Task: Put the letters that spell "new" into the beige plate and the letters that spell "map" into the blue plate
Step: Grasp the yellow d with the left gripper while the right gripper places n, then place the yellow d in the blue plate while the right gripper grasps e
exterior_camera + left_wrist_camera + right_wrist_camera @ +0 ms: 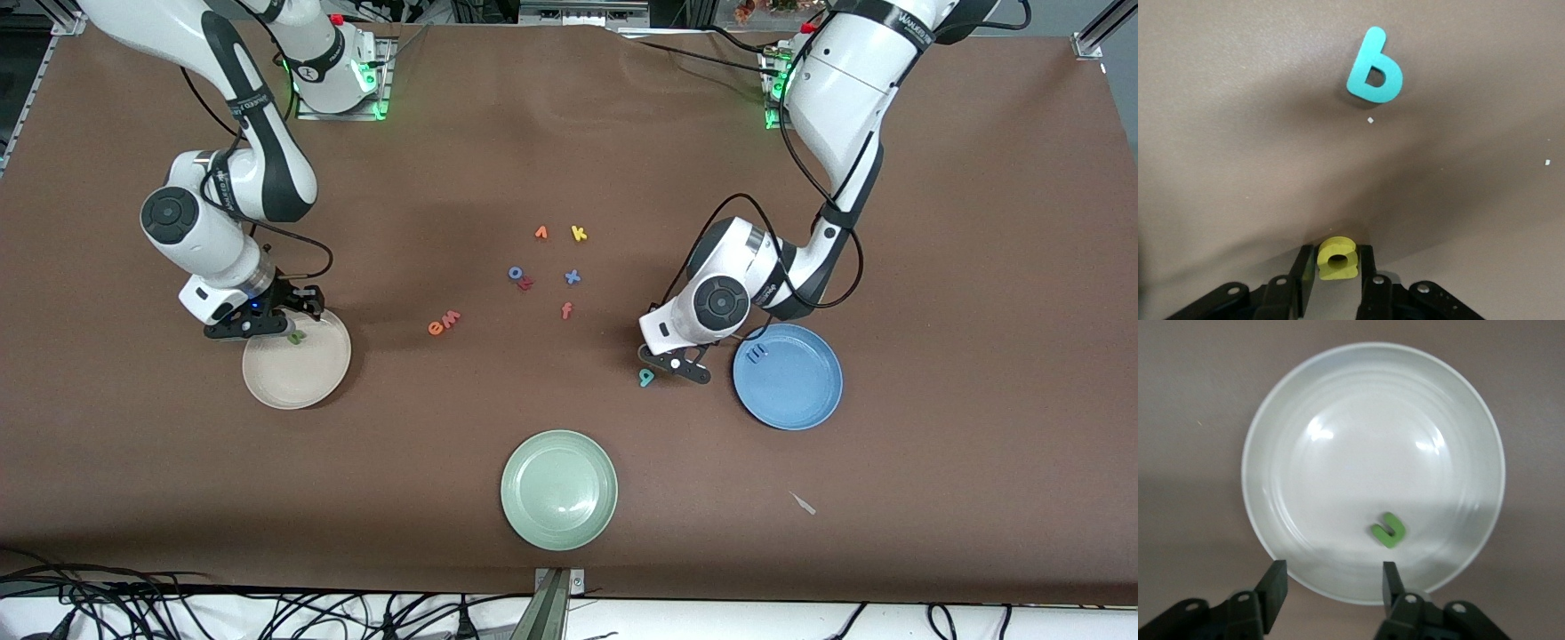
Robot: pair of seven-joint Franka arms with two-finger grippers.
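1. Brown table cover [551, 133] spans the whole bench; both arm bases stand along its upper edge in the front view.
2. Right gripper [267, 322] hangs over the rim of the beige plate [293, 378] at the right arm's end of the table. Right wrist view shows its fingers [1275, 583] spread apart with nothing between them. The green n [1389, 530] lies loose inside the plate, near the rim under the gripper. Judgement: first "new" letter delivered.
3. Mid-table: orange e [436, 328] and pinkish-red w [451, 318] lie touching, on bare cloth. Farther from the camera sits the distractor cluster, including the yellow k [579, 233] and the blue x [573, 276]. Pale green plate [558, 489] sits nearest the camera.
4. Left gripper [677, 366] is down at the cloth just beside the blue plate [788, 396]. Left wrist view shows its jaws clamped on the yellow a [1337, 259]. Teal p [1375, 67] lies on the cloth close by, untouched. Blue m [756, 354] is already in the blue plate.
5. Step in hand, as judged: right arm done with n; left arm has just gripped a.
6. Next move calls for lifting a clear, carrying it over the blue rim and releasing. Right arm must travel to e and w; since they touch, it needs a pick that takes one alone.
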